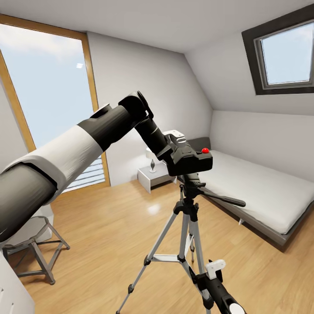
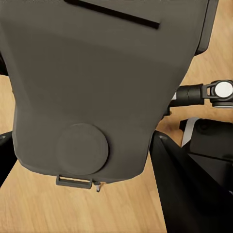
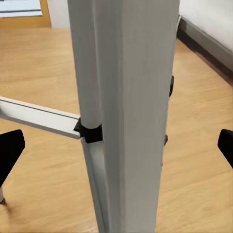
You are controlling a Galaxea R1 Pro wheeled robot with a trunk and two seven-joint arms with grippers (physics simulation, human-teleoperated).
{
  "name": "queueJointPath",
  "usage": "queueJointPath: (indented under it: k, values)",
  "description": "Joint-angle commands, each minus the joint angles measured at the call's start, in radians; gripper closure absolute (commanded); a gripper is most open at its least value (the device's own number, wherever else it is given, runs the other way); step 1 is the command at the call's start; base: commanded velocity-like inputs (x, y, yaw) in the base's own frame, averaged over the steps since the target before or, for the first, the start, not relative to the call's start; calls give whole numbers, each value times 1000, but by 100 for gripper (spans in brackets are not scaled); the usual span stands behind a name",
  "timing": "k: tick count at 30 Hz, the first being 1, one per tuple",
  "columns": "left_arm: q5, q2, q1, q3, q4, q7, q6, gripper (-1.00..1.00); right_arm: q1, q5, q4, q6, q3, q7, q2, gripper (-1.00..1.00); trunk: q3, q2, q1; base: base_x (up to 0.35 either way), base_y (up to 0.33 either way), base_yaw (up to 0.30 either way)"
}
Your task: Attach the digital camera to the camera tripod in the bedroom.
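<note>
At frame center we see the digital camera (image 1: 192,159) sitting right on the camera tripod (image 1: 187,226) head, held by the left gripper (image 1: 176,152), whose jaws are closed around its body. We can't tell if the mount is seated. Lower right, the right gripper (image 1: 213,272) sits beside 1 tripod leg, jaws spread wide, holding nothing. We judge the task nearly done: left to do are confirming attachment and releasing.
</note>
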Motion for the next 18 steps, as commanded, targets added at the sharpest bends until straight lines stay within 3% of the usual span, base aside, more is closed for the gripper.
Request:
queueJointPath:
  k: [1,18]
  values:
    - [-11,0,0,0,0,-10,11,100,-1,5,0,-2,1,0,0,-100,0,-1,0,0,0,0]
    - [-11,-1,0,-3,0,-10,11,100,-11,8,0,0,3,0,6,-100,0,-1,0,0,0,0]
